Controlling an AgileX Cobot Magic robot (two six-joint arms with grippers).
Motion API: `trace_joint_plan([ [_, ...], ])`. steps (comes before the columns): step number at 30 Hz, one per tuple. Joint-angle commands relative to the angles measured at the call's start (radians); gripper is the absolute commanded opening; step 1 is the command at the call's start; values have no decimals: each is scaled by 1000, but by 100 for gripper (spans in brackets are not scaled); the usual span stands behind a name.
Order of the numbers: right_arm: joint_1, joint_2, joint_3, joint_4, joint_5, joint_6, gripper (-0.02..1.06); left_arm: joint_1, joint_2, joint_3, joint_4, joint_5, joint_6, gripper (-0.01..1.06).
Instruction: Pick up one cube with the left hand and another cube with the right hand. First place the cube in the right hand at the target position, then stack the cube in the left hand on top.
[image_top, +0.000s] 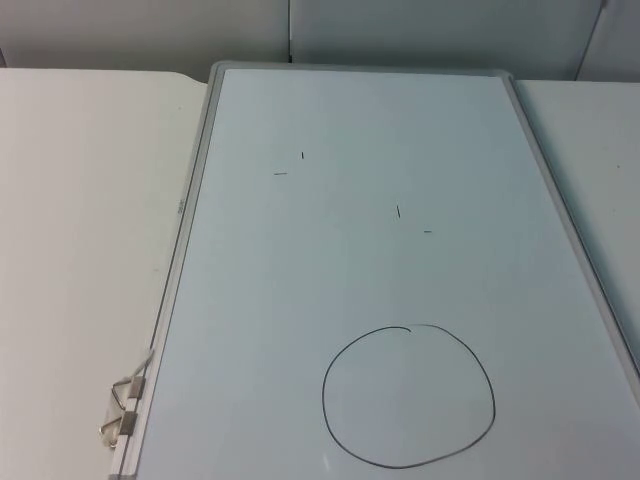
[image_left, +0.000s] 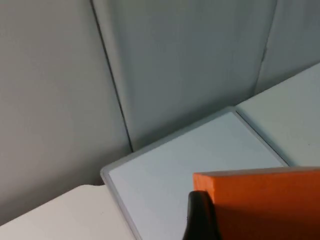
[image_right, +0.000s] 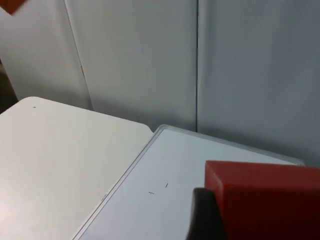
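Both cubes held aloft, before placement. The left gripper (image_left: 210, 235) is clamped on an orange cube (image_left: 260, 205), seen in the left wrist view raised above the far end of the whiteboard (image_top: 350, 260); the right gripper (image_right: 210, 230) is closed on a red cube (image_right: 265, 200), likewise raised over the board. The hand-drawn circle (image_top: 408, 396) at the board's near end, presumably the target, holds nothing. Judged order: red cube goes down inside the circle first, so the orange cube waits aloft to be stacked on it
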Motion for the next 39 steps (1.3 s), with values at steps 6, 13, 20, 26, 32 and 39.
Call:
trace_joint_plan([
  [6,-1,-4,5,6,11,-6,0,-6,-219,240,16,9,19,23],
  [13,-1,3,5,8,37,-14,0,-6,-471,724,18,-97,-17,23],
  [20,-1,47,5,19,100,-30,0,-6,-667,1086,18,-243,-85,23],
  [26,-1,150,5,68,126,-68,0,-6,-795,1336,15,-301,-151,23],
  [32,1,281,5,137,135,-130,0,-6,-846,1464,10,-342,-190,23],
  [39,108,463,42,133,77,-135,0,-6,-846,1477,-6,-347,-190,23],
])
